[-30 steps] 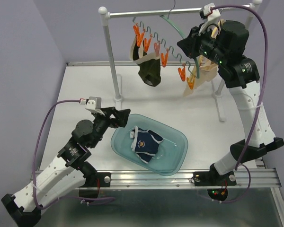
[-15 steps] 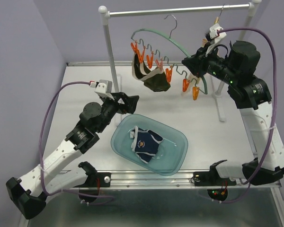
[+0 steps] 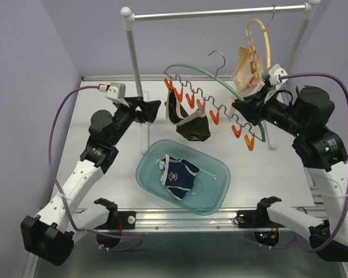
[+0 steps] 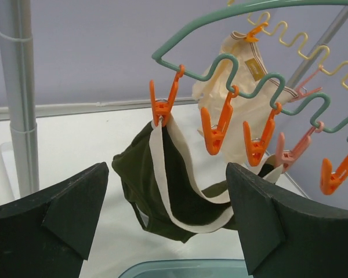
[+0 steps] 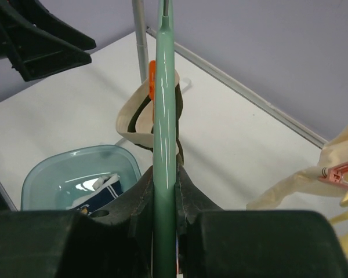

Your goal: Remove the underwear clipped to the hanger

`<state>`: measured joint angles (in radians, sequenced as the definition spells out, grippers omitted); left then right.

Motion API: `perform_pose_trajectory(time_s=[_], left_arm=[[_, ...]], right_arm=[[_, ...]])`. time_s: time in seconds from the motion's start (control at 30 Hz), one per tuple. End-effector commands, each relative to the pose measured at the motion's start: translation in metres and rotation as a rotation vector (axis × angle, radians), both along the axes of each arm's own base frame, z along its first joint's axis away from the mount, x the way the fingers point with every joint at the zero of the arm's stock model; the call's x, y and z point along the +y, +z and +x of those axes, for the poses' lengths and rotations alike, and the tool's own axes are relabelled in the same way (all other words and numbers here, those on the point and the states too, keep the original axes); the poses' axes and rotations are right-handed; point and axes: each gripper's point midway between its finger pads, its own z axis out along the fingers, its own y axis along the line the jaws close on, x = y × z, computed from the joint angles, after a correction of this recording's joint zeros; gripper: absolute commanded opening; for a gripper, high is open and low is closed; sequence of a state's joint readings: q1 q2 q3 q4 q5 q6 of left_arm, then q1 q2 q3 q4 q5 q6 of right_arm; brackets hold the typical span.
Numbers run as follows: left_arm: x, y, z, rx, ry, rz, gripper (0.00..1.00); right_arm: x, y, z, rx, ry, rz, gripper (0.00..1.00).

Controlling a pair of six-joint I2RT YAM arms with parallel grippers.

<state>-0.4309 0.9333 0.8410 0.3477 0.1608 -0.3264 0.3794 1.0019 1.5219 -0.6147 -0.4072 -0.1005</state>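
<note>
Lilac walls (image 3: 58, 46) close in a white tabletop (image 3: 261, 174) on which a white tube clothes rack (image 3: 131, 52) stands. The right gripper (image 5: 164, 179) is clamped tight on the bar of a sea-green plastic hanger (image 5: 164, 116), holding it out over the table, off the rail. A row of orange pegs (image 4: 162, 104) dangles from the hanger's wavy lower bar.

The dark olive underwear with cream trim (image 4: 145, 185) hangs from the end of that hanger farthest from the right gripper. Its cream band is pinched in the end peg, and its other side rises toward a paler peg further along. The left gripper (image 4: 168, 214) has its fingers spread wide with nothing between them. It is pointed at the olive garment, which hangs just ahead of the fingertips and apart from them.

Below and between the two grippers sits a translucent teal plastic tub (image 3: 220, 174), and the navy brief with white trim (image 3: 180, 176) lies crumpled inside it. Above and behind the right gripper, the larger pale beige underwear (image 3: 246, 66) is clipped to a pale yellow hanger (image 3: 265, 35) hooked on the rack's top rail.
</note>
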Motion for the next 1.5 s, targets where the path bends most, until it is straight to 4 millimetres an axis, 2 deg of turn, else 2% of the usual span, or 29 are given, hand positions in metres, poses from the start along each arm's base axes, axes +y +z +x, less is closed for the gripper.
perform_pose_trajectory(time_s=[0.0, 0.07, 0.1, 0.13, 0.27, 0.47, 0.8, 0.97, 1.13, 1.17, 1.2, 1.27, 1.3, 1.33, 1.37, 1.47], left_arm=[[-0.020, 0.017, 0.002, -0.073, -0.135, -0.042, 0.93], [-0.027, 0.023, 0.006, -0.084, -0.166, -0.051, 0.91], [-0.032, 0.016, 0.013, -0.062, -0.175, -0.046, 0.91], [-0.035, 0.022, 0.015, -0.071, -0.188, -0.051, 0.90], [-0.043, 0.018, 0.032, -0.061, -0.191, -0.055, 0.88], [-0.044, 0.023, 0.049, -0.065, -0.155, -0.084, 0.86], [-0.048, 0.009, 0.070, -0.047, -0.082, -0.075, 0.81], [-0.048, 0.007, 0.076, -0.054, -0.052, -0.058, 0.77], [-0.050, 0.011, 0.082, -0.065, -0.041, -0.051, 0.67], [-0.051, 0.015, 0.083, -0.074, -0.039, -0.054, 0.65], [-0.053, 0.015, 0.085, -0.073, -0.044, -0.053, 0.56], [-0.056, 0.018, 0.085, -0.080, -0.056, -0.058, 0.43], [-0.057, 0.019, 0.085, -0.085, -0.061, -0.061, 0.20], [-0.058, 0.022, 0.084, -0.086, -0.066, -0.070, 0.06], [-0.058, 0.022, 0.084, -0.087, -0.065, -0.072, 0.00], [-0.058, 0.023, 0.082, -0.089, -0.063, -0.076, 0.00]], right_arm=[[-0.003, 0.031, -0.013, -0.138, 0.022, 0.062, 0.01], [-0.003, 0.028, -0.015, -0.132, 0.029, 0.065, 0.01], [-0.003, 0.028, -0.016, -0.131, 0.032, 0.066, 0.01], [-0.003, 0.027, -0.017, -0.128, 0.038, 0.066, 0.00], [-0.002, 0.025, -0.019, -0.125, 0.046, 0.067, 0.01], [-0.001, 0.019, -0.021, -0.109, 0.056, 0.073, 0.01], [0.001, 0.021, -0.023, -0.094, 0.075, 0.100, 0.01], [0.003, 0.022, -0.025, -0.088, 0.088, 0.110, 0.01], [0.005, 0.019, -0.026, -0.074, 0.102, 0.121, 0.01], [0.005, 0.018, -0.026, -0.071, 0.103, 0.121, 0.01], [0.005, 0.018, -0.026, -0.072, 0.100, 0.123, 0.01], [0.005, 0.017, -0.025, -0.070, 0.102, 0.122, 0.01], [0.004, 0.017, -0.025, -0.072, 0.100, 0.122, 0.01], [0.004, 0.017, -0.025, -0.072, 0.099, 0.122, 0.01], [0.003, 0.016, -0.024, -0.071, 0.092, 0.122, 0.01], [0.001, 0.016, -0.021, -0.073, 0.077, 0.123, 0.00]])
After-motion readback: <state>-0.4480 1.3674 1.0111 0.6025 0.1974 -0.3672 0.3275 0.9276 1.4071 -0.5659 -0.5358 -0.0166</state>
